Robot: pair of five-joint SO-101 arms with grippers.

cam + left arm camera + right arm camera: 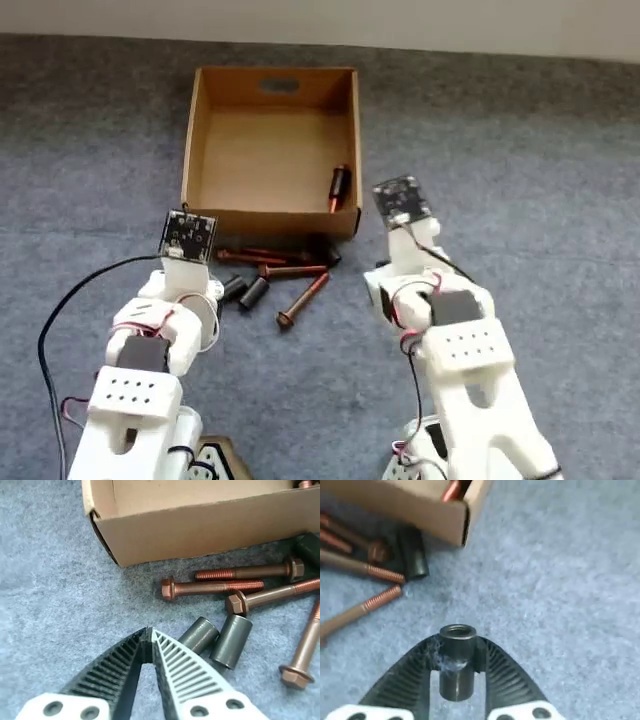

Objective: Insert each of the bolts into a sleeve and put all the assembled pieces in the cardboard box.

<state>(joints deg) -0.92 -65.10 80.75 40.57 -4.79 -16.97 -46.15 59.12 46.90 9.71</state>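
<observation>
Bolts: four copper-coloured bolts (212,586) lie loose on the carpet, just in front of the cardboard box. Each has a flanged hex head and thread along the far end of its shank. Three lie close together, roughly along the box's front wall, and the fourth lies at an angle beside them.
Loose sleeves: two short, dark grey, hollow sleeves (231,640) lie side by side and touching, next to the bolts and just beside the left gripper's tips. A third sleeve (415,555) lies against the front of the box near its corner.
Held sleeve: a dark held sleeve (456,672) stands upright between the right gripper's fingers, above bare carpet, its threaded bore facing up.
Assembled piece: one assembled piece (340,185), a bolt pushed into a sleeve, lies inside the box against its right wall.
Cardboard box: the cardboard box (270,215) is open-topped and sits past both arms.
Left gripper: the left gripper (148,632) has its fingers pressed together on nothing, low over the carpet.
Right gripper: the right gripper (457,650) is clamped on the held sleeve.
Carpet: grey carpet (560,180) lies under everything.
</observation>
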